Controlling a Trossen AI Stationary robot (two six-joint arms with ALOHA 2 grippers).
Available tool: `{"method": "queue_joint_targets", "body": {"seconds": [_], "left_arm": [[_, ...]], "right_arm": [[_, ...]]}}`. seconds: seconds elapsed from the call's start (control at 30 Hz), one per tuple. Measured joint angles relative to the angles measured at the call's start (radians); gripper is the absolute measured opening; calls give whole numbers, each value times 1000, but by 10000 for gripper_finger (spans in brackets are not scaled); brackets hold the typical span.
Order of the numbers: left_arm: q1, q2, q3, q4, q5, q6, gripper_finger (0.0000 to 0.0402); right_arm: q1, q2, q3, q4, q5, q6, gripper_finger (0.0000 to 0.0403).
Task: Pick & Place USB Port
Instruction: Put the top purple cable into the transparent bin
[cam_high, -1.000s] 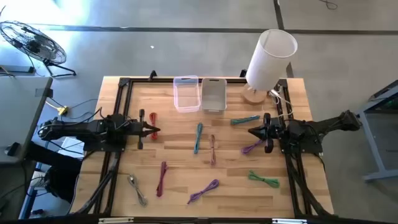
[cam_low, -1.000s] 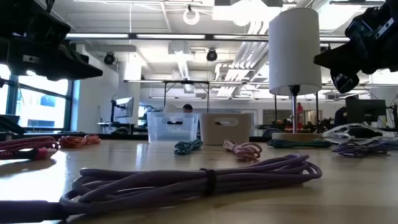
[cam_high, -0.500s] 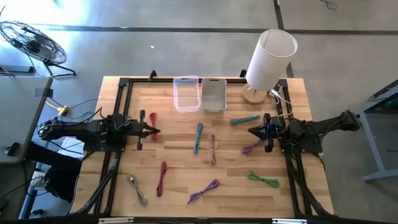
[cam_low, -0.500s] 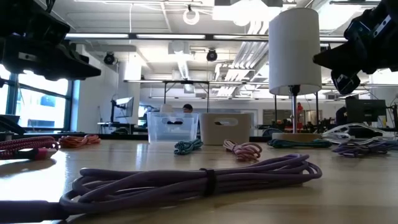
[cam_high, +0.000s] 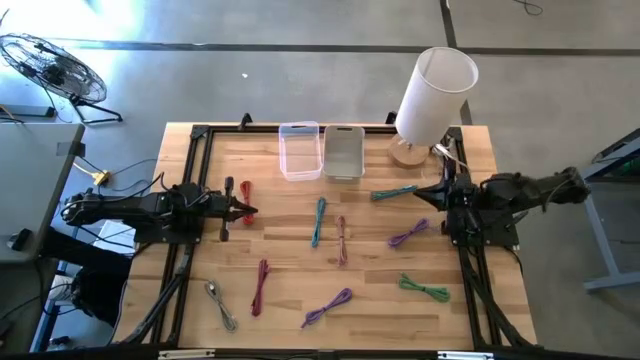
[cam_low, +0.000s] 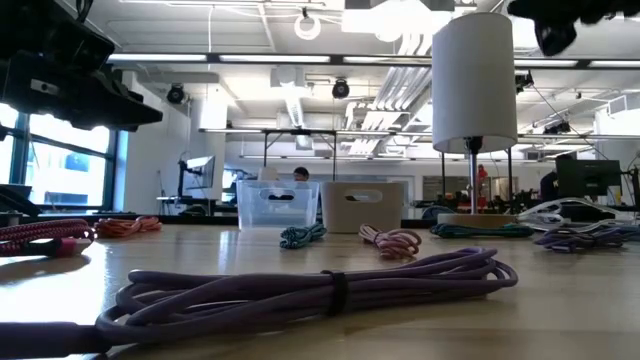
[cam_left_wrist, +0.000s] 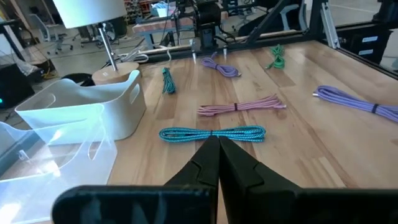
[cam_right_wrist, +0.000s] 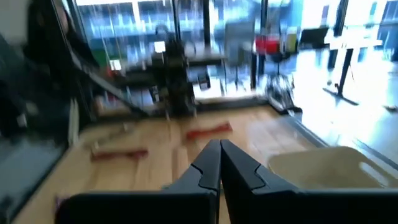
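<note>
Several bundled USB cables lie flat on the wooden table: an orange one (cam_high: 246, 188), a teal one (cam_high: 318, 220), a pink one (cam_high: 341, 240), a dark teal one (cam_high: 393, 192), two purple ones (cam_high: 408, 234) (cam_high: 328, 306), a green one (cam_high: 424, 288), a magenta one (cam_high: 261, 286) and a grey one (cam_high: 220, 303). My left gripper (cam_high: 250, 210) (cam_left_wrist: 217, 142) is shut and empty, hovering beside the orange cable. My right gripper (cam_high: 418, 196) (cam_right_wrist: 219, 146) is shut and empty, raised above the table near the dark teal cable.
A clear bin (cam_high: 299, 150) and a white bin (cam_high: 344, 152) stand side by side at the table's far edge. A white lamp (cam_high: 430, 100) stands at the far right corner, close to my right arm. Black frame rails run along the table's sides.
My right gripper has risen and swung toward the table's far edge, from above the purple cable to near the dark teal one; in the low view it has climbed to the picture's top. Its fingers have stayed shut. No cable has moved.
</note>
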Motion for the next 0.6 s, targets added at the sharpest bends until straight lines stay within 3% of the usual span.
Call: {"method": "queue_joint_targets", "body": {"seconds": [0.23, 0.4, 0.5, 0.6], "left_arm": [[0, 0, 0, 0, 0, 0, 0], [0, 0, 0, 1, 0, 0, 0], [0, 0, 0, 1, -1, 0, 0], [0, 0, 0, 1, -13, 1, 0]], "right_arm": [[1, 337, 418, -414, -48, 4, 0], [-18, 586, 699, -827, -129, 136, 1], [-34, 705, 815, -1033, -157, 229, 7], [-49, 785, 880, -1120, -197, 250, 23]]}}
